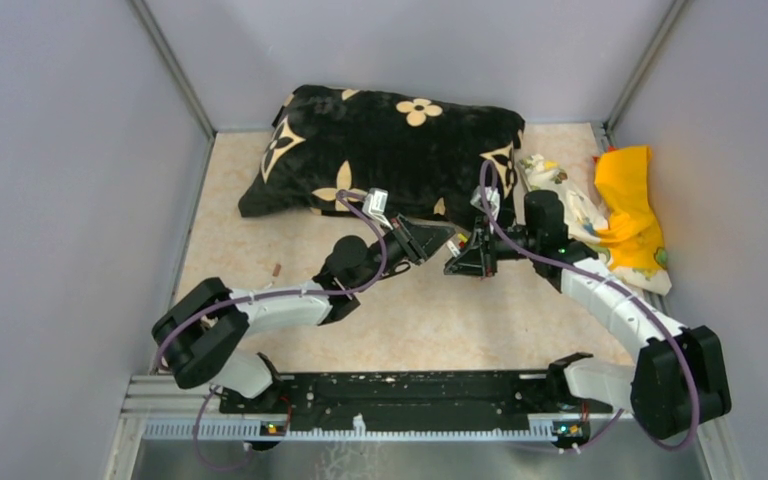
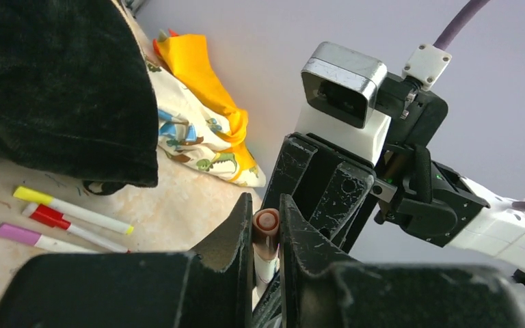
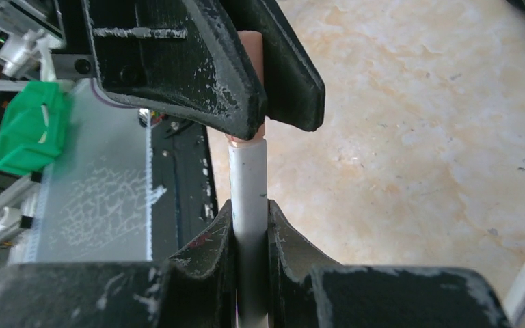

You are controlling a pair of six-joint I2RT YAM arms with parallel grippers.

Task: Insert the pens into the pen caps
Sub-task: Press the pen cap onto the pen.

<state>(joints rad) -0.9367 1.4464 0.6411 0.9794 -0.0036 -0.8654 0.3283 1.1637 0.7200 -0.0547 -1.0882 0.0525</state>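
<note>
The brown-pink cap (image 3: pixel 250 48) and the white pen (image 3: pixel 247 174) meet end to end in the air above the bench (image 3: pixel 417 137), near the front edge of the black flowered cushion (image 1: pixel 390 150). In the right wrist view the barrel runs straight up to the cap's mouth and a thin coloured collar shows at the join. The tip looks entered but, I judge, not fully seated.

The left end effector (image 2: pixel 265 203) pinches the cap between its pads. The right end effector (image 3: pixel 249 212) is clamped on the barrel just below the join.

The closing push should run along the pen's own axis. From the right wrist view the two parts look in line, and the left wrist view shows the cap's end with white barrel beyond it, also roughly straight. Any sideways offset would probably lever the small cap out of the pads or bend the thin barrel, so correct the angle before adding force.

Holding the barrel this close to the join guards against buckling. The smooth barrel may slide through the pads instead of seating, so the collar vanishing into the cap is the sign to trust. One side should let go only once that gap is closed.

A yellow-ended pen (image 2: pixel 72 208), a red-ended pen (image 2: pixel 75 229) and a pink-ended pen (image 2: pixel 34 238) lie side by side on the bench by the cushion, well apart from the work. A yellow cloth (image 1: pixel 630 200) lies further right.
</note>
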